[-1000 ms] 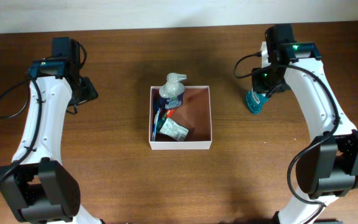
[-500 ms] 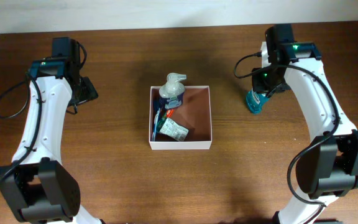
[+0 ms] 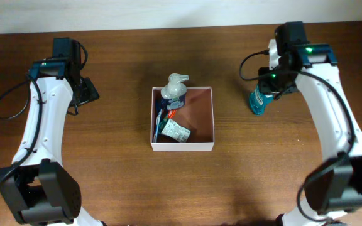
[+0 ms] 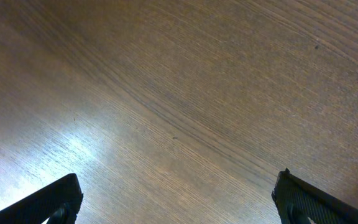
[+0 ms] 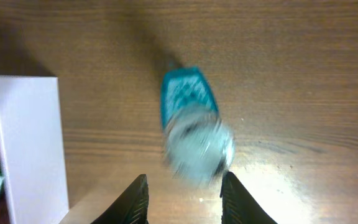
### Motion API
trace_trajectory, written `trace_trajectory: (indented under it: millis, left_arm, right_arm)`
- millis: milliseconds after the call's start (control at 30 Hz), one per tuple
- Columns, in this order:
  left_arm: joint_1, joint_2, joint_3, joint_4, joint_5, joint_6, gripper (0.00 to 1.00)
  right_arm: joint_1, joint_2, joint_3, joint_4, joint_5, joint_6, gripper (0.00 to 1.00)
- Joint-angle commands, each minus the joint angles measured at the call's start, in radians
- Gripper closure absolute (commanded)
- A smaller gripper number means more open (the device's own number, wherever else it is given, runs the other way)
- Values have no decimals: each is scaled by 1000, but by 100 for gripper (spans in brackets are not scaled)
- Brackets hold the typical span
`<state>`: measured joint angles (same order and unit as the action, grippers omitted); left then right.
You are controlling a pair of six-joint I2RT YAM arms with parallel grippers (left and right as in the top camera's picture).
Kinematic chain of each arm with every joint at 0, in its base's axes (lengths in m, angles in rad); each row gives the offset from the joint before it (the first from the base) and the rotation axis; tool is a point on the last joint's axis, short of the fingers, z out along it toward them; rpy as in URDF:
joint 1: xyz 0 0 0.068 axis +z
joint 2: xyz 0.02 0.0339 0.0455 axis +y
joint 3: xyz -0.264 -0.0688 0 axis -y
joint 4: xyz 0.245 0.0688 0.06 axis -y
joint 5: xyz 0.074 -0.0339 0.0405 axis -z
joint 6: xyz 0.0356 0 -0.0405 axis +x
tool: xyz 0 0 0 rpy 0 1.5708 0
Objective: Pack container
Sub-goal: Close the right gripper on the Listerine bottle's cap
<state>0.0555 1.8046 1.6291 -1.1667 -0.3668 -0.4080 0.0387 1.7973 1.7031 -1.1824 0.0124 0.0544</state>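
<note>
Now | R tool [image 5: 184,186] part-open, empty, by teal bottle [image 5: 190,118] | L tool [image 4: 178,186] wide, idle | tip: widen, centre on neck, grip firm bef. lift to container [image 3: 182,147]

We can read no text anywhere. The white label on the packet [image 3: 176,130] lying in the container [image 3: 182,147] is too small for us to make out (any print is lost), and the teal bottle [image 3: 257,102] shows us no legible lettering in either view.
</note>
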Motion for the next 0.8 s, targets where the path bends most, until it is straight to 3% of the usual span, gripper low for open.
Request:
trace_trajectory:
  millis: [0, 267, 467, 767]
  left_arm:
    - [2, -4, 8, -1, 4, 5, 1]
    - [2, -4, 8, -1, 5, 5, 1]
    - [2, -4, 8, -1, 5, 5, 1]
    - [2, -4, 8, -1, 4, 5, 1]
  right_arm:
    - [-6, -66, -2, -21, -13, 13, 69]
    - [-6, -85, -2, -24, -12, 13, 67]
    - [-6, -80, -3, 13, 3, 13, 41]
    - [-6, -24, -3, 51, 3, 12, 39]
